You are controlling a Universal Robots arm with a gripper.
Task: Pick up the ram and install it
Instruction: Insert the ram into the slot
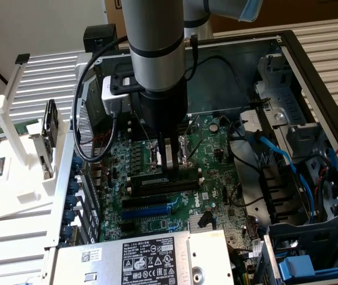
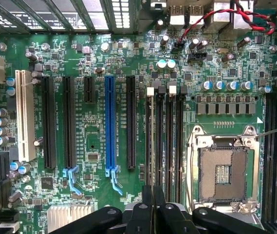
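You can see the ram [image 1: 163,181] lying in a black slot mid-motherboard [image 1: 216,196], toward the exterior view's left edge of the board. Your gripper [image 1: 170,168] stands right over it, fingers [image 2: 153,212] drawn narrow together and touching its top edge.

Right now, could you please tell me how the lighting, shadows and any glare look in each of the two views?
Exterior view: the arm catches bright light and blocks part of the motherboard, which sits in dimmer light inside the case; the white rack is very bright. Wrist view: the motherboard is evenly lit, glare sits on the metal socket frame, and the gripper shows as a dark shape.
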